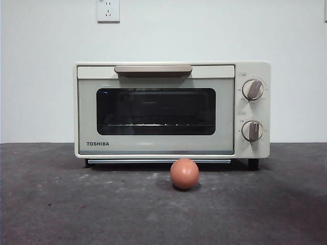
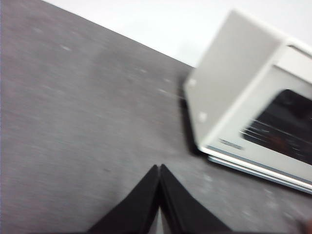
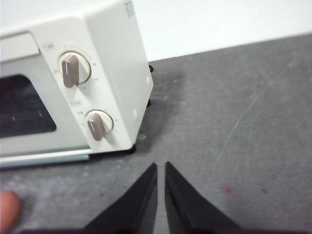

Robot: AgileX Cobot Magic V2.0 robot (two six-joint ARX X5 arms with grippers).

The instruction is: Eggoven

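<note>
A cream TOSHIBA toaster oven (image 1: pixel 153 148) stands on the dark grey table with its dark glass door closed, a tan bar handle (image 1: pixel 153 69) on top and two knobs (image 1: pixel 253 90) at its right. An orange-brown egg (image 1: pixel 184 173) lies on the table just in front of the door. My left gripper (image 2: pixel 160 168) is shut and empty, hovering over the table off the oven's (image 2: pixel 229 87) left front corner. Shut and empty as well, my right gripper (image 3: pixel 161 166) hangs off the oven's (image 3: pixel 109 58) right front corner, with the egg (image 3: pixel 7 209) at the edge of that view.
The grey table (image 1: pixel 61 204) stretches wide on both sides of the oven. A white wall with a power socket (image 1: pixel 108 10) rises behind. Neither arm shows in the front view.
</note>
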